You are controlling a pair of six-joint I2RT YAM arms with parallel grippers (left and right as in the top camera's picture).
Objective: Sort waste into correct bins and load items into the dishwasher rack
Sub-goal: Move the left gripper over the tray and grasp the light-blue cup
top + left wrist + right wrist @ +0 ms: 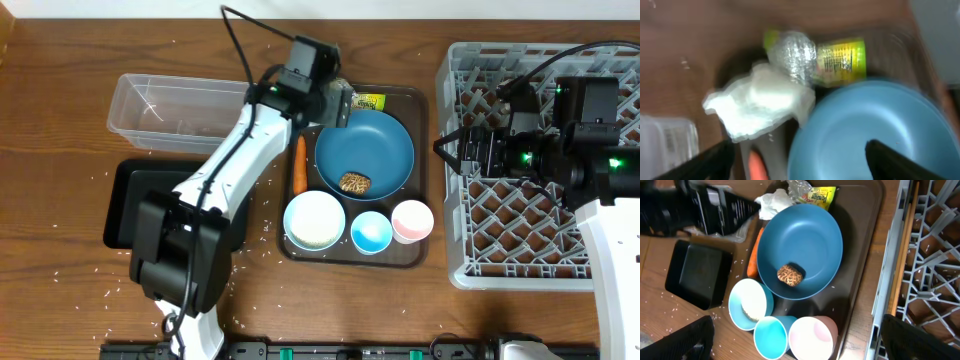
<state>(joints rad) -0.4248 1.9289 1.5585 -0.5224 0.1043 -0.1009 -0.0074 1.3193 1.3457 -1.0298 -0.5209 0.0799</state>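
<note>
Left claw (800, 150) released, fingers spread wide, hovering over the crumpled white tissue (760, 105). Tissue lies in the far-left corner of the brown tray (421, 105), just beside the yellow-green foil wrapper (840, 60) and against the dark-blue plate (380, 145) rim. Brown food lump (355, 182) on plate. Right claw (798, 322) released, empty, at the left edge of the grey rack (520, 230).

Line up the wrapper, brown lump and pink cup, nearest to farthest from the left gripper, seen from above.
1. Wrapper, just beside the left gripper, tray's far edge.
2. Brown lump, in the blue plate, mid-tray.
3. Pink cup, tray's near right corner.
</note>
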